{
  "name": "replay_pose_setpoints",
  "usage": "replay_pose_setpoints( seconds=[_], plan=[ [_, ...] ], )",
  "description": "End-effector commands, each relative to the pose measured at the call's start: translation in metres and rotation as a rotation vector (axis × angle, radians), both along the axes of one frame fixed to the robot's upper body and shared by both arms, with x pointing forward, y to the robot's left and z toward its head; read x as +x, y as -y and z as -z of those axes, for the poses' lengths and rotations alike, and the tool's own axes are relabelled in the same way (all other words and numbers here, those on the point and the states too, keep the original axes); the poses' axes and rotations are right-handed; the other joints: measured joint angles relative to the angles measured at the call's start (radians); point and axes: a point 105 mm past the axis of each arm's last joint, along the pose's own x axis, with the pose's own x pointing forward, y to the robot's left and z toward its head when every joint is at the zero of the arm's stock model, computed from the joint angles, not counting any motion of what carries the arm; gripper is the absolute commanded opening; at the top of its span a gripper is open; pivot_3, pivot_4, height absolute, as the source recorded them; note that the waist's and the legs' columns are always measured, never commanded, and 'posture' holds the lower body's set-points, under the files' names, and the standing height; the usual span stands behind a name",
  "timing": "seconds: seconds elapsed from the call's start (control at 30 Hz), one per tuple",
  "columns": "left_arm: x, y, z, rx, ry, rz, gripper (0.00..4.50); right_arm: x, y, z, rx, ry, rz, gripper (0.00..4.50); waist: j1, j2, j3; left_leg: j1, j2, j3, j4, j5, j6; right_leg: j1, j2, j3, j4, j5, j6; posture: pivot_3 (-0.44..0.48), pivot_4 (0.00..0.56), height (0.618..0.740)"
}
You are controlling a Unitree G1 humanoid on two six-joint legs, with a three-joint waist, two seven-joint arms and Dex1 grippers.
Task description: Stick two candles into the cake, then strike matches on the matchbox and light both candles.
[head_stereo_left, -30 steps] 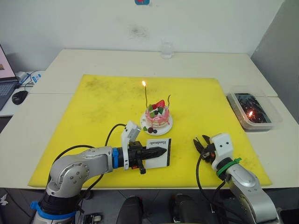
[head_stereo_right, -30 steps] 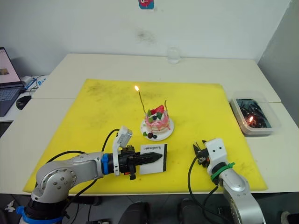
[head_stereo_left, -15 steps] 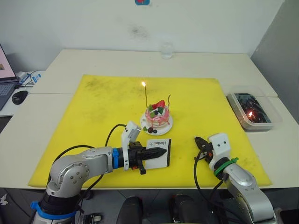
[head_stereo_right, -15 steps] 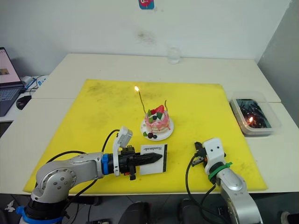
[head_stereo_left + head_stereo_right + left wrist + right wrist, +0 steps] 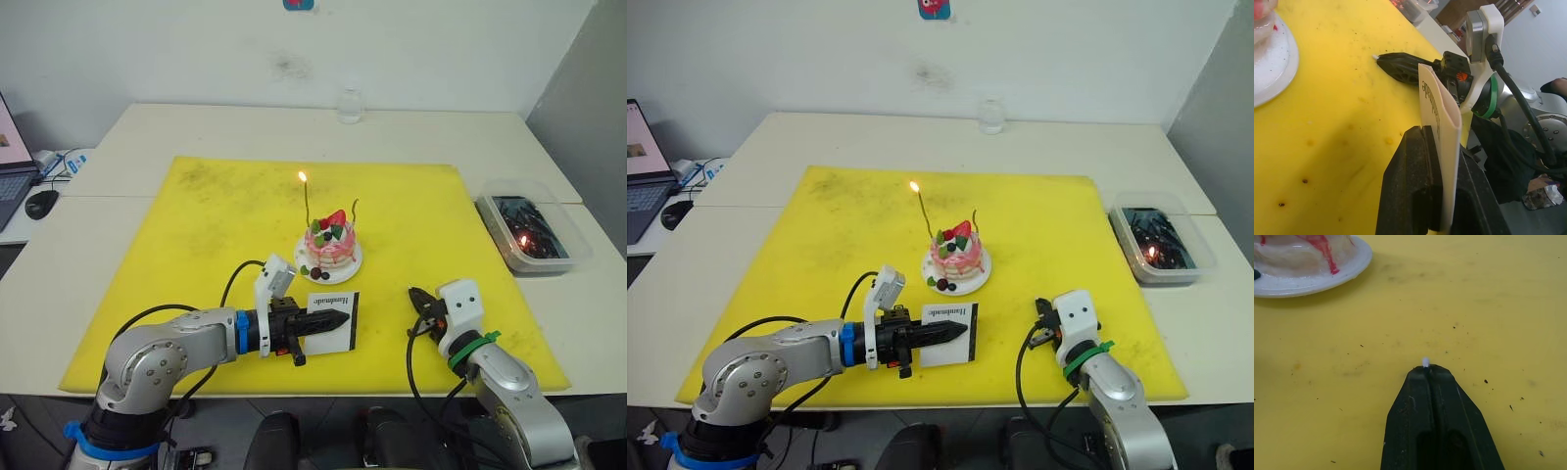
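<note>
Here we see the left gripper (image 5: 338, 317) pinching the matchbox (image 5: 333, 319) just before the cake (image 5: 329, 249); right gripper (image 5: 1426, 367) pressed together on a white-tipped match (image 5: 1425, 362). Nearby sits a clear tray (image 5: 584, 245).

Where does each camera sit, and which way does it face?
Left eye view: on the head, looking down at the cake; both arms show.
Right eye view: beside it, same scene.
Left wrist view: along the left gripper, shut on the matchbox, towards the right gripper.
Right wrist view: along the shut right gripper, over the yellow mat.
Both wrist views share the cake's plate.
</note>
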Motion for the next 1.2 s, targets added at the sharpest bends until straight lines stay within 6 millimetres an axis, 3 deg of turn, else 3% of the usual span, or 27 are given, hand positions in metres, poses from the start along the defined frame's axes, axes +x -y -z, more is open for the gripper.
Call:
replay_pose_setpoints(
  seconds=[0.03, 0.33, 0.53, 0.7, 1.2],
  plan=[
    [-0.001, 0.003, -0.006, -0.018, 0.026, 0.017, 0.00, -0.004, 0.001, -0.007, 0.004, 0.020, -0.013, 0.05, 0.000, 0.000, 0.000, 0.000, 0.000, 0.000, 0.000, 0.000, 0.000, 0.000, 0.000, 0.000, 0.000, 0.000, 0.000, 0.000, 0.150, 0.740],
    [0.006, 0.008, -0.008, -0.022, 0.032, 0.006, 0.00, -0.022, -0.008, -0.058, -0.099, 0.122, -0.233, 0.05, 0.001, 0.000, 0.000, 0.000, 0.000, 0.000, 0.000, 0.000, 0.000, 0.000, 0.000, 0.000, 0.000, 0.000, 0.000, 0.000, 0.150, 0.740],
    [0.016, 0.014, -0.009, -0.017, 0.045, 0.001, 0.00, -0.042, -0.028, -0.090, -0.242, 0.177, -0.521, 0.05, 0.001, 0.000, 0.000, 0.000, -0.001, 0.000, 0.001, 0.000, 0.000, 0.001, 0.001, 0.000, 0.000, 0.001, 0.001, 0.000, 0.150, 0.740],
    [0.020, 0.018, -0.010, -0.019, 0.053, 0.002, 0.00, -0.050, -0.037, -0.094, -0.359, 0.170, -0.664, 0.05, 0.001, -0.001, 0.000, 0.000, -0.001, -0.001, 0.000, 0.000, 0.000, 0.001, 0.002, -0.001, -0.001, 0.000, 0.001, 0.000, 0.150, 0.740],
    [0.017, 0.021, -0.014, -0.040, 0.036, 0.048, 0.00, -0.048, -0.049, -0.078, -0.474, 0.136, -0.719, 0.05, 0.002, -0.001, 0.000, 0.000, -0.001, 0.000, 0.001, 0.000, 0.000, 0.001, 0.002, 0.000, -0.001, 0.001, 0.001, 0.000, 0.150, 0.740]
  ],
)
